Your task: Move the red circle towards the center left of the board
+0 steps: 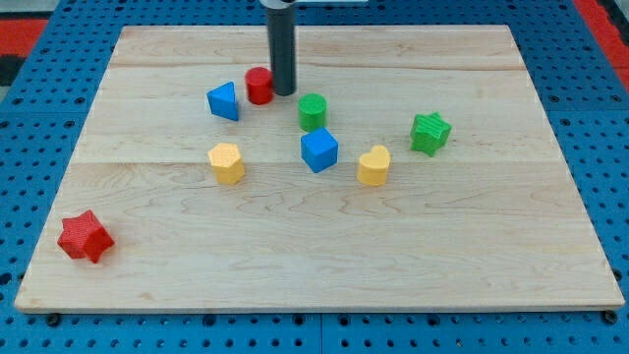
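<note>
The red circle (258,86) stands in the upper middle of the wooden board (314,246), just right of the blue triangle (224,101). My tip (284,92) touches the red circle's right side. The green circle (313,112) stands down and to the right of my tip, close to it. The dark rod rises straight up out of the view's top.
A blue cube (318,149) sits below the green circle. A yellow heart (373,165) and a green star (430,133) lie to the right. A yellow block (226,162) sits left of centre. A red star (85,237) lies at the bottom left corner.
</note>
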`<state>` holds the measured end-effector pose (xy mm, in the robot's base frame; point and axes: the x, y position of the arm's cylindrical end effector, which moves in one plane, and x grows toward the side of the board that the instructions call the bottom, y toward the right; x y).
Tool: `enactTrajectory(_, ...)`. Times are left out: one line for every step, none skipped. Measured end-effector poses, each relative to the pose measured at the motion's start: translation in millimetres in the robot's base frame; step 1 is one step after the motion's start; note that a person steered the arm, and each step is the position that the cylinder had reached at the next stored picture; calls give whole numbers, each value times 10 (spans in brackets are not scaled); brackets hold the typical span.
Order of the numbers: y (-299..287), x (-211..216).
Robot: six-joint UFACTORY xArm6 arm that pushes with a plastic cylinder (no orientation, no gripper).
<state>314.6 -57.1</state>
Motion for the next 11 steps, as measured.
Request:
enactTrajectory(-286, -168)
enactTrajectory(-621, -241)
enactTrajectory(-968, -296)
enactTrajectory(-1167, -260)
enactTrajectory(-1306, -154)
enactTrajectory(-1415, 1)
enactTrajectory(-1463, 231)
enactTrajectory(-1510, 439)
enactTrajectory(-1737, 459)
enactTrajectory(-1929, 459)
enactTrajectory(-2074, 459)
